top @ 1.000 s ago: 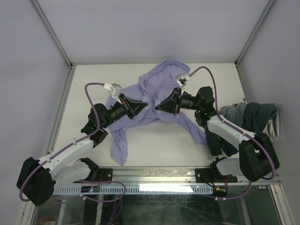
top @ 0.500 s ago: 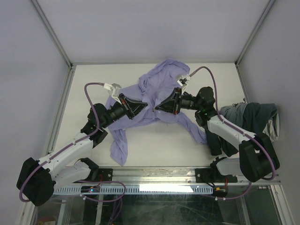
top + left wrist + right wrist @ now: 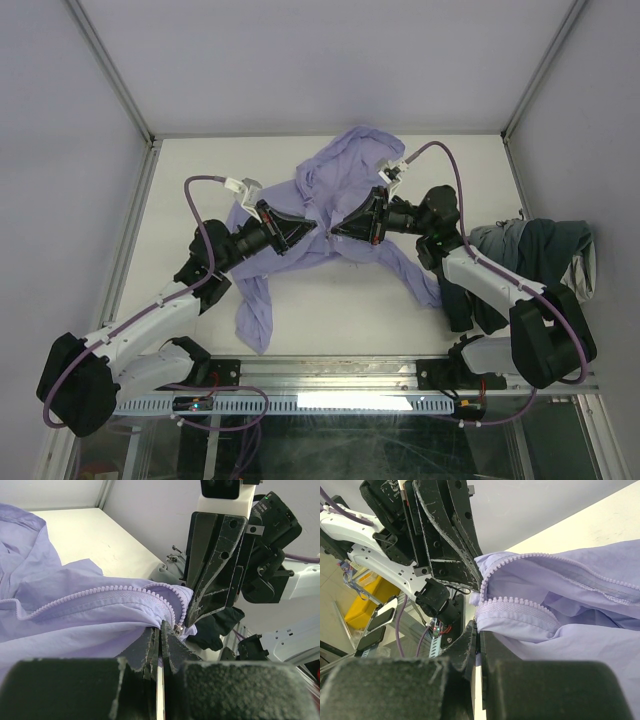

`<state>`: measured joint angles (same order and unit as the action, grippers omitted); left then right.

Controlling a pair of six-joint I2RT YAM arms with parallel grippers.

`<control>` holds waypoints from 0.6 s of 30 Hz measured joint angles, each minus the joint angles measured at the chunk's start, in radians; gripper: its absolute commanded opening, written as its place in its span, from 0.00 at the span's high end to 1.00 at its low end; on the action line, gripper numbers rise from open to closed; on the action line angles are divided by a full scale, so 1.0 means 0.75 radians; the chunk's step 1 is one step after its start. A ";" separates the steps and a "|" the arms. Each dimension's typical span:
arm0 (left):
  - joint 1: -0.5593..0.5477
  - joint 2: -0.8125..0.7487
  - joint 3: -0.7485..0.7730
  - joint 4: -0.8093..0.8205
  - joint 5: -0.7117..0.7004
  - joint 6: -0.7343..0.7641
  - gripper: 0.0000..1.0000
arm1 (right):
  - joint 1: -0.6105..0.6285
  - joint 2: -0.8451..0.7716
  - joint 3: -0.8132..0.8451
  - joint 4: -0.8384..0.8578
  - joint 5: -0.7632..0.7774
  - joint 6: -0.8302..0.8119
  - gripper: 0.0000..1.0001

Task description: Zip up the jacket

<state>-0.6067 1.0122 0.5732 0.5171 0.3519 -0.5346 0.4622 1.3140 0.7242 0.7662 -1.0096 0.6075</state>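
At left gripper (image 3: 160, 639): pressed together, pinching jacket (image 3: 345, 165) edge right under zipper teeth (image 3: 95, 592). At right gripper (image 3: 477, 639): likewise clamped tight on lavender fabric just below its own zipper row (image 3: 520, 602). Tips nose to nose, almost touching, near table centre. Left arm reaching from 8 o'clock, right arm from 3 o'clock.

Between tips: both toothed edges meeting at one end, small metal bit (image 3: 176, 628) there. Slider or not, cannot tell. Zipper lines spreading apart away from pinch, unjoined as far as visible.

Jacket long axis roughly 12 to 6. Bunched wrinkly mass up against far edge at 12–1 o'clock. One sleeve (image 3: 255, 305) trailing to 7 o'clock, other sleeve (image 3: 420, 280) to 5 o'clock, passing under right arm.

Bare table (image 3: 340, 310) at 6 o'clock between sleeves, more at 9–10 o'clock and 2 o'clock. Little room behind bunch at 12.

Dark grey-green garment (image 3: 540, 250) heaped at 3–4 o'clock edge, just beside right arm.
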 measured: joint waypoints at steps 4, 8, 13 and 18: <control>0.000 0.004 0.000 0.000 0.013 0.000 1.00 | 0.000 0.000 0.000 0.001 -0.002 0.002 1.00; 0.000 0.011 0.001 0.001 0.033 0.000 1.00 | 0.000 0.000 0.001 0.001 -0.002 0.002 1.00; 0.000 0.015 0.001 0.000 0.049 -0.001 1.00 | 0.000 0.001 0.001 0.001 -0.002 0.003 1.00; 0.000 0.018 0.001 -0.002 0.064 0.000 1.00 | 0.000 0.006 0.001 0.011 -0.002 0.017 1.00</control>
<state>-0.6067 1.0256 0.5735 0.5159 0.4000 -0.5346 0.4622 1.3186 0.7246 0.7742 -1.0107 0.6205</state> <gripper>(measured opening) 0.009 0.016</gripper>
